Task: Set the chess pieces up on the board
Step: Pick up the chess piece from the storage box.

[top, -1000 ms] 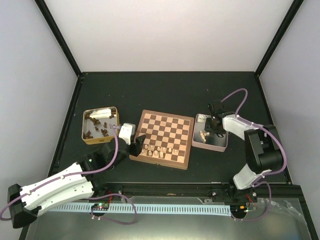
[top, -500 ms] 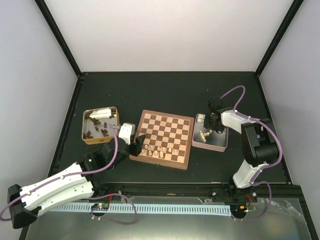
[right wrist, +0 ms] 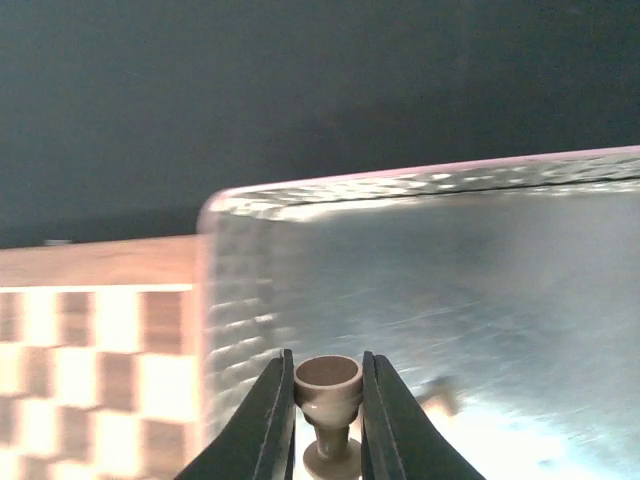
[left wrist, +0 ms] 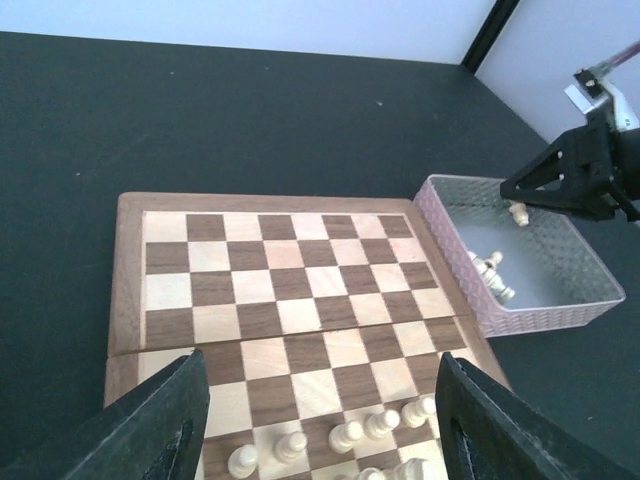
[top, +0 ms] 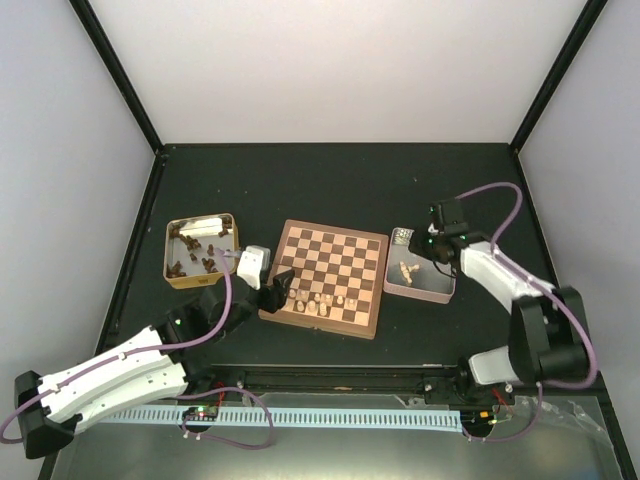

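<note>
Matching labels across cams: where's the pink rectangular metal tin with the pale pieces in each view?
Top external: pink rectangular metal tin right of centre, just right of the square wooden chessboard.
Left wrist: tin at the right edge, beside the board's right side.
Right wrist: tin fills centre and right, blurred; right gripper grips a pale chess piece at bottom centre.
Shared landmark: the chessboard, left of the tin in every view.

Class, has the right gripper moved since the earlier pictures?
Yes: the right gripper, holding a pale chess piece, has shifted toward the pink tin's back left side.
</note>
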Tool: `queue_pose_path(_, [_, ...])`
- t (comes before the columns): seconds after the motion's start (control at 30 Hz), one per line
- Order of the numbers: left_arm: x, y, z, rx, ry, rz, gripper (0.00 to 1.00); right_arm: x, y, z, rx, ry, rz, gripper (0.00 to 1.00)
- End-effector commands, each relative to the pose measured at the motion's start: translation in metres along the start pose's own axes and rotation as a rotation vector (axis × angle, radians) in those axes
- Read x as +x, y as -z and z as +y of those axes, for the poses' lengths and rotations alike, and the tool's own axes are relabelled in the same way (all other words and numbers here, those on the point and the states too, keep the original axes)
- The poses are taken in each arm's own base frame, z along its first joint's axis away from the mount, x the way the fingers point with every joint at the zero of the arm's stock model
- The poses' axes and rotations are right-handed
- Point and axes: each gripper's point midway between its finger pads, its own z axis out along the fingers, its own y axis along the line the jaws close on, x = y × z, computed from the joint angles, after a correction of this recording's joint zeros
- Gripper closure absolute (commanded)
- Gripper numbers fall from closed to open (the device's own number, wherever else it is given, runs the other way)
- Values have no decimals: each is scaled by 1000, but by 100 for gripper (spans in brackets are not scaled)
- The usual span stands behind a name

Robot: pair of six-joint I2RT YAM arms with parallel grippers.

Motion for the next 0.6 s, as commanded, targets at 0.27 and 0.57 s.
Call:
queue_pose_path(0.27, [-34, -1, -50, 228, -41, -117, 29, 17, 110, 123, -767, -489, 7, 89])
queue_pose_path(0.57, [-35, -12, -83, 379, -71, -146, 28, 70, 138, 182, -913, -685, 232, 90])
